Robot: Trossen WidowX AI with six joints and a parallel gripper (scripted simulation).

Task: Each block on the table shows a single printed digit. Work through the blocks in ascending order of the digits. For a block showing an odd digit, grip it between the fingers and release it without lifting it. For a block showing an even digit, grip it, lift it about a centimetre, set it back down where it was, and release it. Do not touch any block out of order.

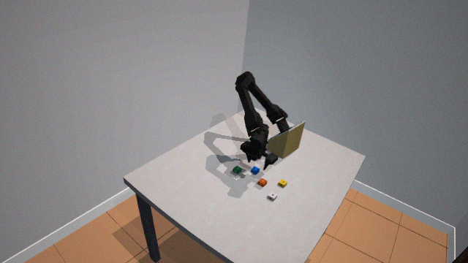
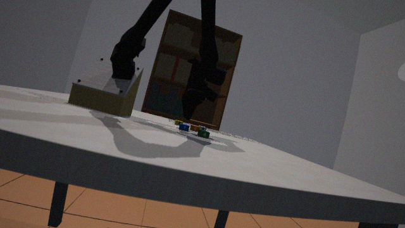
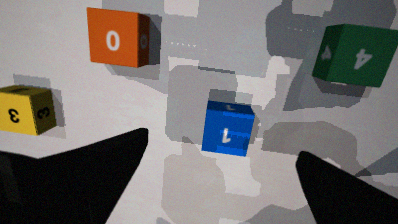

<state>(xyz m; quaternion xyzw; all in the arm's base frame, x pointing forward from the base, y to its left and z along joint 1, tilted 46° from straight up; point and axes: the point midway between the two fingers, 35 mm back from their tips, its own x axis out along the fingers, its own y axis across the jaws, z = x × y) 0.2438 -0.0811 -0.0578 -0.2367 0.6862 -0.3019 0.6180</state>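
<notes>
The blue block (image 1: 255,170) (image 2: 184,127) (image 3: 227,131) shows a 1 and sits on the table below and between my fingers. My gripper (image 1: 257,164) (image 3: 221,146) is wide open and empty, above the blue block. The orange block (image 1: 262,182) (image 3: 114,38) shows a 0, up and left in the wrist view. The yellow block (image 1: 282,183) (image 2: 178,122) (image 3: 19,111) shows a 3, at the left edge there. The green block (image 1: 237,169) (image 2: 203,134) (image 3: 356,56) shows a 4, at the upper right. The white block (image 1: 272,196) is outside the wrist view; its digit is too small to read.
A yellowish box-like stand (image 1: 285,142) (image 2: 98,99) with a pale top is by the arm's base. The table's edge (image 1: 175,222) runs along the front. A bookcase (image 2: 221,117) stands behind the table in the exterior view. Shadows of the arm fall around the blocks.
</notes>
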